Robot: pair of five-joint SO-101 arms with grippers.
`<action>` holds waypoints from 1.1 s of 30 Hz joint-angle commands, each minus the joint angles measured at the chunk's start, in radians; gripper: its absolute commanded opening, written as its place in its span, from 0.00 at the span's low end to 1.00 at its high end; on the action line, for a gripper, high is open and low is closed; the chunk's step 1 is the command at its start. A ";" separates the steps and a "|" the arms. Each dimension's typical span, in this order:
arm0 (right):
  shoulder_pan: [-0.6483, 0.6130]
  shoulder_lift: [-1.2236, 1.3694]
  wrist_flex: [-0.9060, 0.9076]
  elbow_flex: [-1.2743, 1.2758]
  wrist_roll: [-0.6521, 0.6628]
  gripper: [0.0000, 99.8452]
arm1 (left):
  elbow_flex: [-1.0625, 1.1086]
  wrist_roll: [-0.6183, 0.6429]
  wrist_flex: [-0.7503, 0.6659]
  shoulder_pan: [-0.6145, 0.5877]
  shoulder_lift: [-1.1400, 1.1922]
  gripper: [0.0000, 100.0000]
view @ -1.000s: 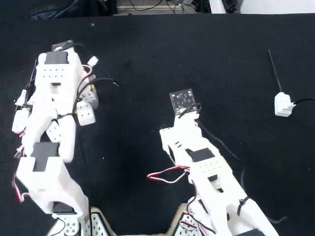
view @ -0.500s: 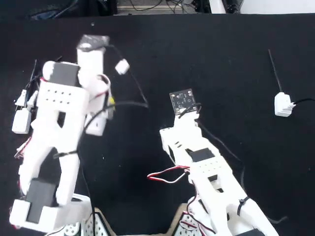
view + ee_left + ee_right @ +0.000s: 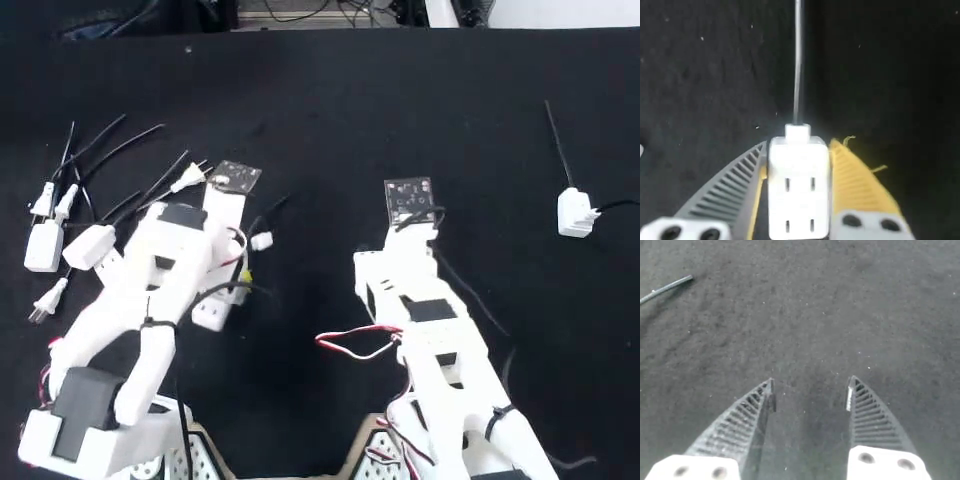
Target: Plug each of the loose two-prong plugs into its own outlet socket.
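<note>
One outlet socket (image 3: 799,195) gripped in left hand (image 3: 800,145), right hand (image 3: 810,384) partly open

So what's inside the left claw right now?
The left claw is shut on a white outlet block with two pairs of slots, its cord running away over the black table. The block's sides are covered by the fingers, so they can't be seen.

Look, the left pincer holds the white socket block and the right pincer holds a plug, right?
Not quite. The right pincer is open and holds nothing, as the right wrist view shows. The left pincer does hold the white socket block.
</note>
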 commanded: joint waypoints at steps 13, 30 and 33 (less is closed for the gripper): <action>-0.043 -0.025 -0.020 -0.045 0.000 0.22 | -0.194 -0.462 0.282 -0.420 -0.120 0.24; 0.144 -0.031 0.029 -0.102 -0.006 0.22 | 0.096 -0.080 -0.020 0.059 -0.120 0.21; 0.146 -0.031 0.029 -0.102 -0.006 0.22 | 0.101 -0.011 -0.044 0.174 -0.124 0.21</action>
